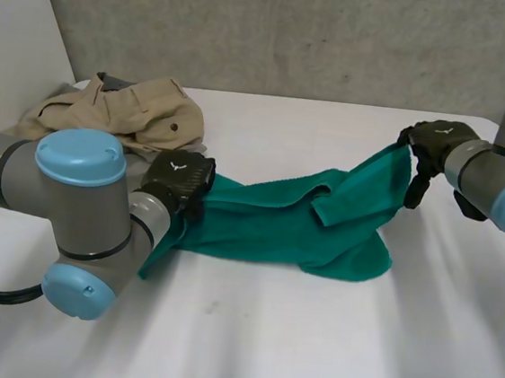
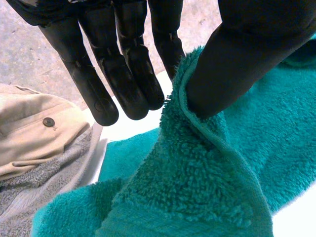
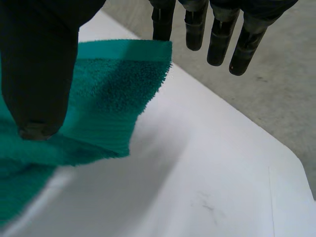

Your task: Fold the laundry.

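A teal towel point(image 1: 294, 225) stretches across the white table point(image 1: 309, 339) between my two hands. My left hand point(image 1: 180, 177) is at the towel's left end; in its wrist view the thumb presses a fold of the towel's point(image 2: 197, 187) edge beside straight fingers point(image 2: 123, 74). My right hand point(image 1: 434, 140) is raised at the towel's right corner. There its thumb point(image 3: 39, 74) stands well apart from the straight fingers point(image 3: 222, 34), and the towel's corner point(image 3: 108, 94) hangs between them, its hem reaching one fingertip.
A beige buttoned garment point(image 1: 125, 112) lies crumpled at the back left, close behind my left hand, with a grey towel point(image 2: 34, 187) beside it. The table's point(image 3: 207, 173) edge runs past my right hand, with the floor beyond.
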`<act>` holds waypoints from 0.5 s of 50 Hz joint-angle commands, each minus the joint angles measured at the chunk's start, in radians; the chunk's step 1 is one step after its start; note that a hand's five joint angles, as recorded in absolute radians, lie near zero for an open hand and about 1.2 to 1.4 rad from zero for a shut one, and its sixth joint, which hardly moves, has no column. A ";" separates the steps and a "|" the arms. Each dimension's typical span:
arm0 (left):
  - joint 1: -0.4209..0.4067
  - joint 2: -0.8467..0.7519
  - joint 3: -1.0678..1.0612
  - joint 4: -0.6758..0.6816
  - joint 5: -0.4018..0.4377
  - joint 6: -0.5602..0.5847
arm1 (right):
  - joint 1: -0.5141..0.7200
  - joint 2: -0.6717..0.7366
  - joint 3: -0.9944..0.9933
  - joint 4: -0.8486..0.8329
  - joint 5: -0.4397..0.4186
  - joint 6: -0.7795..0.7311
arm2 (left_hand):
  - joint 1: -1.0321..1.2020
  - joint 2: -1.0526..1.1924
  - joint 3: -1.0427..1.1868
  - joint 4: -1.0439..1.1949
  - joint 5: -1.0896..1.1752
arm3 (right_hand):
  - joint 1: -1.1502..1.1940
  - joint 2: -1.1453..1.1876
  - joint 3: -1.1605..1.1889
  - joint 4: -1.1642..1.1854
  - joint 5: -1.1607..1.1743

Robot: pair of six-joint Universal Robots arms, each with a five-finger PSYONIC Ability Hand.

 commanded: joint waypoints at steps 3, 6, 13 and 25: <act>0.013 0.051 -0.060 -0.008 0.001 0.003 | 0.095 -0.339 0.516 -0.306 -0.069 -0.010 | 0.251 0.198 0.204 0.198 0.255 | 0.069 0.060 0.066 0.051 0.060; 0.018 0.068 -0.076 -0.008 0.001 0.003 | 0.155 -0.333 0.581 -0.387 -0.051 -0.137 | 0.251 0.198 0.204 0.198 0.255 | 0.095 0.087 0.093 0.078 0.086; 0.032 0.111 -0.111 -0.006 0.004 0.003 | 0.210 -0.260 0.573 -0.427 0.127 -0.332 | 0.251 0.198 0.204 0.198 0.255 | 0.245 0.236 0.242 0.227 0.235; 0.061 0.124 -0.131 -0.011 0.009 0.005 | 0.197 -0.263 0.469 -0.433 0.163 -0.344 | 0.251 0.198 0.204 0.198 0.255 | 0.070 0.061 0.068 0.053 0.061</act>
